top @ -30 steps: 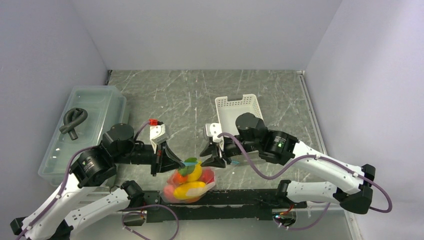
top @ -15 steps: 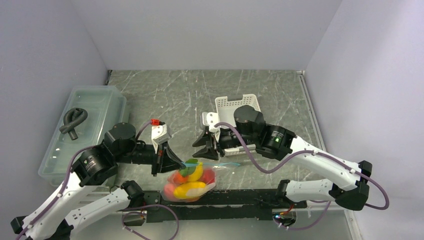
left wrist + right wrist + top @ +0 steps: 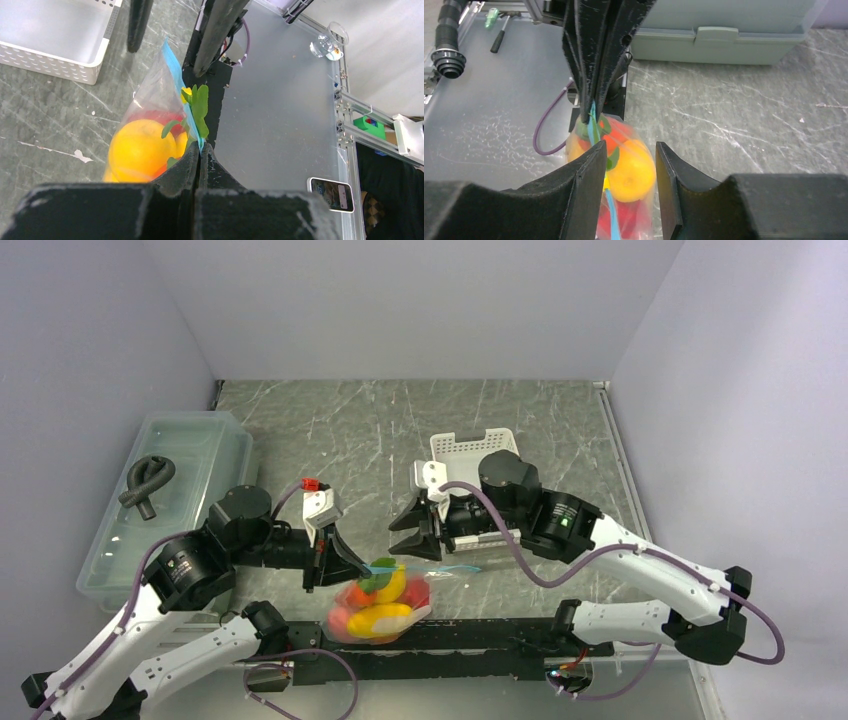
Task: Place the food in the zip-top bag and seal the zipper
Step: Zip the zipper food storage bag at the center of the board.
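Observation:
The zip-top bag [image 3: 385, 608] hangs from my left gripper above the near table edge, holding the food [image 3: 380, 620]: yellow and orange fruits, something red and a green leafy piece [image 3: 200, 102]. My left gripper [image 3: 360, 567] is shut on the left end of the teal zipper [image 3: 455, 568]; the left wrist view shows its jaws [image 3: 200, 149] pinching the strip [image 3: 172, 70]. My right gripper [image 3: 418, 538] is open and empty just above and behind the bag. In the right wrist view [image 3: 630, 170] its fingers straddle the bag [image 3: 634, 170], with the zipper [image 3: 611, 210] by its left finger.
A white perforated basket [image 3: 478, 455] stands behind the right gripper. A translucent lidded bin [image 3: 160, 505] with a black hose on it is at the left. A black rail [image 3: 480, 635] runs along the near edge by the bag.
My right gripper, part open at the bag's zipper a second ago, has opened slightly more and moved up a little. The left gripper keeps its hold; the bag has not moved.

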